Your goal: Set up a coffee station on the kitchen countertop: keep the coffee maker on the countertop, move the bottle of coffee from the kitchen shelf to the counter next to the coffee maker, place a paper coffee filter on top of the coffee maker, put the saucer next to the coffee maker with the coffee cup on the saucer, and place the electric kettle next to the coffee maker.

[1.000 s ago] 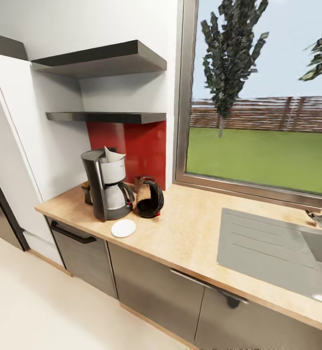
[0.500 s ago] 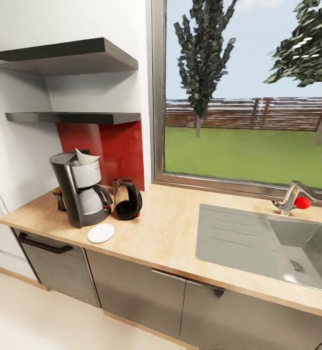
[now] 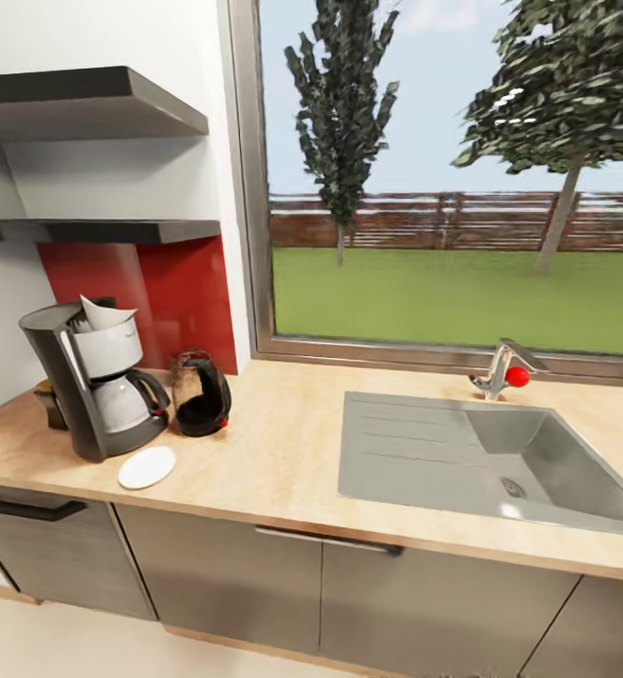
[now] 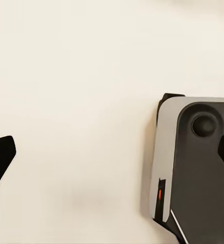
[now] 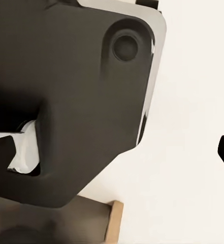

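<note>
The coffee maker (image 3: pixel 90 391) stands at the left end of the kitchen countertop (image 3: pixel 283 452), and the paper coffee filter (image 3: pixel 102 314) sticks up out of its top. Close beside it on the right stands the electric kettle (image 3: pixel 200 394). The saucer (image 3: pixel 147 467) lies bare in front of the two. Behind the machine peeks a small brown thing with an orange top, apparently the bottle of coffee (image 3: pixel 46 395). The kitchen shelf (image 3: pixel 104 229) above carries nothing that shows. The coffee cup is out of view. My left gripper (image 4: pixel 112 157) and right gripper (image 5: pixel 112 155) hang open over pale floor.
A steel sink with a drainboard (image 3: pixel 481 457) is set into the counter's right half, with a faucet with a red knob (image 3: pixel 504 369) behind it. A second, higher shelf (image 3: pixel 76 99) and a large window (image 3: pixel 443 188) sit above. My grey base (image 4: pixel 193 168) shows under both wrists.
The whole head view has swung to the right, so the coffee maker, kettle and saucer sit further left in the picture and the sink shows in full. The things on the counter have not moved.
</note>
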